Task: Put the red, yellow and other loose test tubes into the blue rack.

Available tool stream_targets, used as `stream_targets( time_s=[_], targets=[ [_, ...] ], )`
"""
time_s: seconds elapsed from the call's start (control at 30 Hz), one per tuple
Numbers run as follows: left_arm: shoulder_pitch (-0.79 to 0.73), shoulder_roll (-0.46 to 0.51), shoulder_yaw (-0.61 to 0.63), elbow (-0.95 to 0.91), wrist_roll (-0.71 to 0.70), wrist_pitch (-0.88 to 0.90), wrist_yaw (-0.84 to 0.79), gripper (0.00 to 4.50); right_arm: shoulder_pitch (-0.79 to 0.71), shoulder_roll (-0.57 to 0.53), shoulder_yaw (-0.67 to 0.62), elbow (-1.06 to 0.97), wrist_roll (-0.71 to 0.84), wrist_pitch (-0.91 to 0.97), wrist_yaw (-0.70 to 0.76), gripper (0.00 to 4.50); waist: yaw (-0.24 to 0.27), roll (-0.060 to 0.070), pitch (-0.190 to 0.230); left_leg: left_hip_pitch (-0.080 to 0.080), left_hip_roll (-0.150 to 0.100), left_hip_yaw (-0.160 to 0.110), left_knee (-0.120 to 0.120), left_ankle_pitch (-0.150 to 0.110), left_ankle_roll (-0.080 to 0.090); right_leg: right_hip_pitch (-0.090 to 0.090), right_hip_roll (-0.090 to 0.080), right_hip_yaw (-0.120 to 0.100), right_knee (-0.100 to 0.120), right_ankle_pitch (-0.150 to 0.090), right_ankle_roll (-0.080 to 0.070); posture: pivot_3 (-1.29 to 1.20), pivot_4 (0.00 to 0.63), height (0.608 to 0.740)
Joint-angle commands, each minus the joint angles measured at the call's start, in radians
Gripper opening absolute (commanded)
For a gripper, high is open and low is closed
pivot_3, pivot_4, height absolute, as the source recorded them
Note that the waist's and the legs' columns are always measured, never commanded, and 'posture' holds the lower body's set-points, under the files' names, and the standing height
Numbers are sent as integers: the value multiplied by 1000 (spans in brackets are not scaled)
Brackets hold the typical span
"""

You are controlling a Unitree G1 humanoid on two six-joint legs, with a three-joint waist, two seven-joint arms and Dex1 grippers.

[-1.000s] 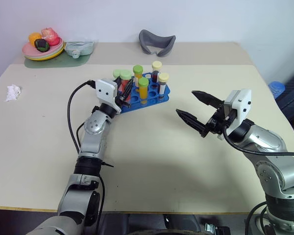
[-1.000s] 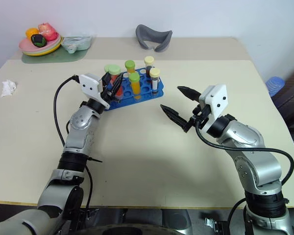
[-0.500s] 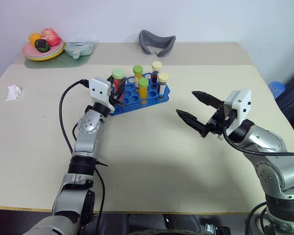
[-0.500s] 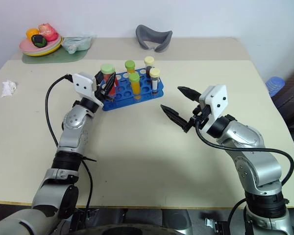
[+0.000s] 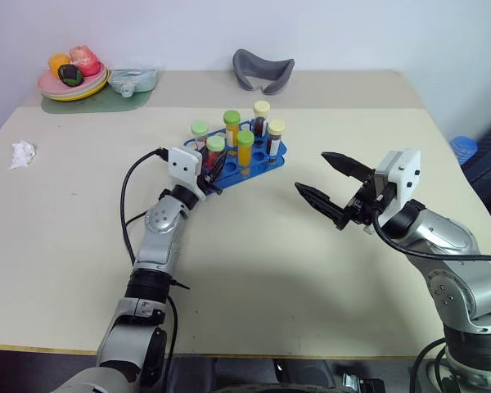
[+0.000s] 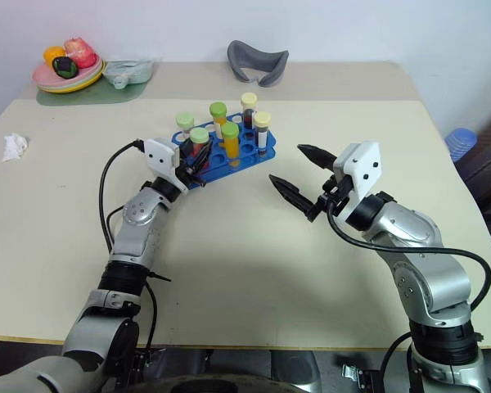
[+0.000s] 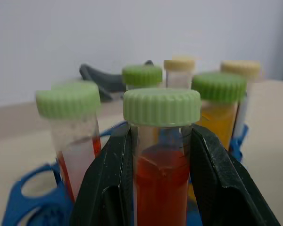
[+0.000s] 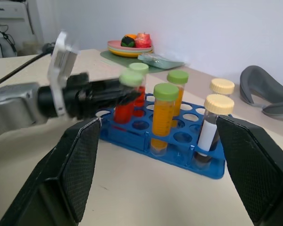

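The blue rack (image 5: 266, 157) stands mid-table and holds several upright tubes with green caps (image 5: 245, 137) or cream caps (image 5: 276, 128). My left gripper (image 7: 160, 141) is shut on a green-capped tube of red liquid (image 7: 160, 176). It holds that tube (image 5: 216, 145) upright at the rack's near-left corner, its lower end about level with the rack's top (image 8: 179, 141). How deep it sits in a hole I cannot tell. My right gripper (image 5: 311, 172) hangs open and empty above the table, to the right of the rack.
At the back left stand a plate of fruit (image 5: 72, 82) and a pale green dish (image 5: 131, 80). A grey curved object (image 5: 263, 70) lies at the back middle. Crumpled white paper (image 5: 21, 154) lies near the left edge.
My left gripper swung out to the left with the red tube, then came back right and lower at the rack's near corner. The right arm has kept still.
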Motion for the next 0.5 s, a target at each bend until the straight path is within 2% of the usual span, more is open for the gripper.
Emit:
stream_targets(
  time_s=[0.03, 0.2, 0.3, 0.43, 0.5],
  targets=[
    [-3, 9, 1, -8, 9, 12, 2, 1514, -2, 0, -30, -33, 4, -12, -6, 3959, -1, 0, 0, 0, 0, 0, 0, 0, 0, 0, 0, 0, 0, 0, 0, 0, 150, 740],
    [-2, 5, 12, -24, -18, 17, -7, 1514, -2, 3, -27, -31, 5, -14, -5, 3959, -1, 0, 0, 0, 0, 0, 0, 0, 0, 0, 0, 0, 0, 0, 0, 0, 150, 740],
    [1, 1, 23, -47, -51, 32, -16, 2458, -3, 4, -25, -29, 5, -15, -4, 3959, -1, 0, 0, 0, 0, 0, 0, 0, 0, 0, 0, 0, 0, 0, 0, 0, 150, 740],
    [10, -1, 30, -74, -75, 29, -26, 4467, -3, 3, -26, -27, 6, -15, -2, 3959, -1, 0, 0, 0, 0, 0, 0, 0, 0, 0, 0, 0, 0, 0, 0, 0, 150, 740],
    [25, 2, 38, -106, -92, 26, -32, 4467, -3, 3, -25, -28, 5, -14, -2, 3959, -1, 0, 0, 0, 0, 0, 0, 0, 0, 0, 0, 0, 0, 0, 0, 0, 150, 740]
  ],
)
